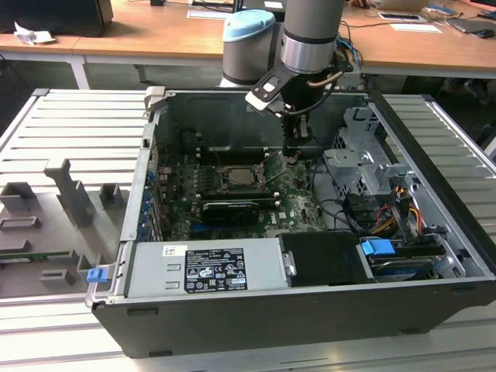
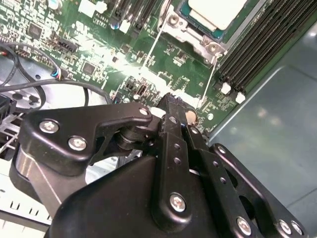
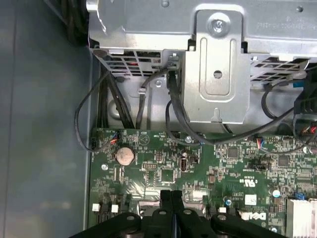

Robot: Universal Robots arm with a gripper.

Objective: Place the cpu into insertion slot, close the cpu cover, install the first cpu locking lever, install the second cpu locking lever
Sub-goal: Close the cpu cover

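The clenched tool [image 2: 171, 101] sits over the board [image 2: 99, 59], near the cpu [image 2: 218, 11] seated in the insertion slot [image 1: 220, 177].

Looks like a robotics lab to me: under the jaws of my gripper [image 1: 293, 158] an open computer case [image 1: 232, 329] on a slotted aluminium bench [image 1: 77, 124], beyond them wooden desks [image 1: 155, 39] strewn with papers [image 1: 415, 28].

cpu [image 2: 218, 11]: you see a pale, matt metal top
circuit board [image 3: 163, 161]: glossy green surface
drive cage [image 3: 218, 59]: smooth bare sheet metal
gripper [image 2: 174, 101]: matt black, shiny screws
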